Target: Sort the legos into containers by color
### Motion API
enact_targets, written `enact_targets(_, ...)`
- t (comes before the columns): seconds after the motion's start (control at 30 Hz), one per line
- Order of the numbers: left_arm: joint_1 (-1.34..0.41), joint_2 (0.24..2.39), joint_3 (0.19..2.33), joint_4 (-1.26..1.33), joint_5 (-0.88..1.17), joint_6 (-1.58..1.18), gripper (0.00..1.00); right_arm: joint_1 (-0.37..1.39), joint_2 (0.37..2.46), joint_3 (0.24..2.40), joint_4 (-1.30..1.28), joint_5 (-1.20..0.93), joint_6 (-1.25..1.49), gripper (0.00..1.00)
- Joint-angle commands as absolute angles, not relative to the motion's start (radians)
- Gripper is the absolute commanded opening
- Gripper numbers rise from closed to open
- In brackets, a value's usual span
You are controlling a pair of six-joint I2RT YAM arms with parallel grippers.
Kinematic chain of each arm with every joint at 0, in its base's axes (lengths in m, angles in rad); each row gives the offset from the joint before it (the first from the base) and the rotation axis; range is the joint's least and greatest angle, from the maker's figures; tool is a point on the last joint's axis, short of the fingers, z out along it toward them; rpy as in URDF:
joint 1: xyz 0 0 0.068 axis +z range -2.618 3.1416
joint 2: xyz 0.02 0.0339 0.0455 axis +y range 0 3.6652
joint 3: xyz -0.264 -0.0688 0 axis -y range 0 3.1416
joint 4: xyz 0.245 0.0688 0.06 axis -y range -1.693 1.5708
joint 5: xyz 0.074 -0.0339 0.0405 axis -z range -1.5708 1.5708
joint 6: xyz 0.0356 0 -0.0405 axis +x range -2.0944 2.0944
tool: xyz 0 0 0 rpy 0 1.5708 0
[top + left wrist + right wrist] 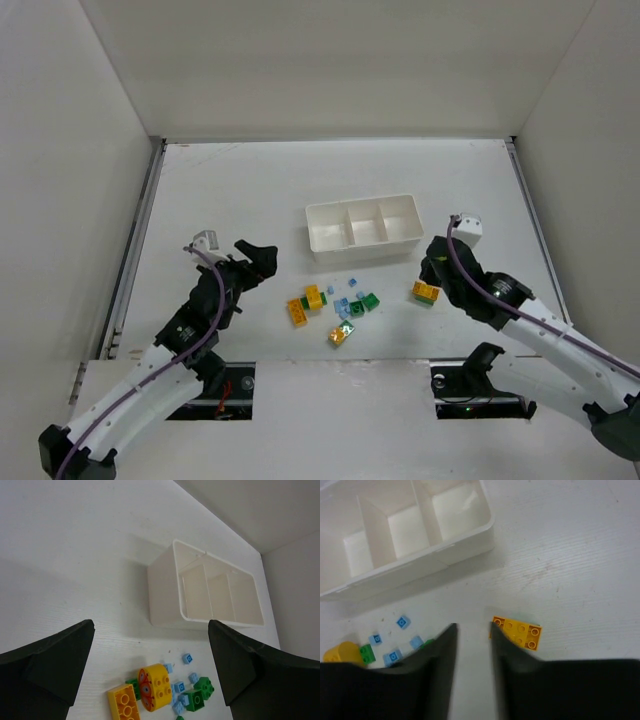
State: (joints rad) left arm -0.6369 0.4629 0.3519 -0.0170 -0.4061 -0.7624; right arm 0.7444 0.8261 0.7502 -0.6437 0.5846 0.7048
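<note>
The white three-compartment tray [331,238] stands mid-table, and all compartments look empty. Several small legos lie loose just in front of it: yellow-orange [298,311], green [369,301] and pale blue [341,306]. One orange brick [426,291] lies apart to the right. My left gripper [262,262] is open and empty, left of the pile. In the left wrist view the gripper [151,630] frames a yellow round brick [156,684] and the tray [162,592]. My right gripper [473,627] is open and empty. Its right finger [507,650] partly covers the orange brick [520,632].
White walls enclose the table on the left, back and right. The right wrist view shows the tray [420,562] beyond the fingers, with blue bricks [402,622] and a green brick [367,653] at lower left.
</note>
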Motion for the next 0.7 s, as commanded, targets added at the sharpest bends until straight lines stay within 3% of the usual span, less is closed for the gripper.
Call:
enact_targets(0.0, -0.683, 0.544, 0.393, 0.095, -0.407, -0.758, 0.99, 0.734, 0.854, 0.724, -0.681, 0.612, 0.764, 0.48)
enact_targets(0.03, -0.699, 0.575, 0.409, 0.110, -0.388, -0.711, 0.88, 0.737, 0.867, 0.716, -0.672, 0.612, 0.776, 0.62)
enact_targets(0.13, -0.729, 0.681, 0.440, 0.152, -0.370, -0.638, 0.30, 0.739, 0.919, 0.701, -0.640, 0.601, 0.788, 0.77)
enact_targets(0.17, -0.734, 0.708, 0.451, 0.149, -0.367, -0.637, 0.20, 0.739, 0.942, 0.701, -0.638, 0.600, 0.790, 0.80)
enact_targets(0.2, -0.739, 0.728, 0.456, 0.155, -0.362, -0.637, 0.16, 0.737, 0.963, 0.704, -0.641, 0.606, 0.795, 0.83)
enact_targets(0.27, -0.751, 0.741, 0.460, 0.176, -0.348, -0.629, 0.17, 0.739, 0.989, 0.704, -0.653, 0.617, 0.807, 0.88)
enact_targets(0.47, -0.763, 0.687, 0.391, 0.319, -0.310, -0.583, 0.50, 0.736, 1.035, 0.658, -0.670, 0.620, 0.874, 0.96)
enact_targets(0.67, -0.746, 0.644, 0.313, 0.377, -0.281, -0.577, 0.57, 0.714, 1.107, 0.650, -0.663, 0.597, 0.891, 0.93)
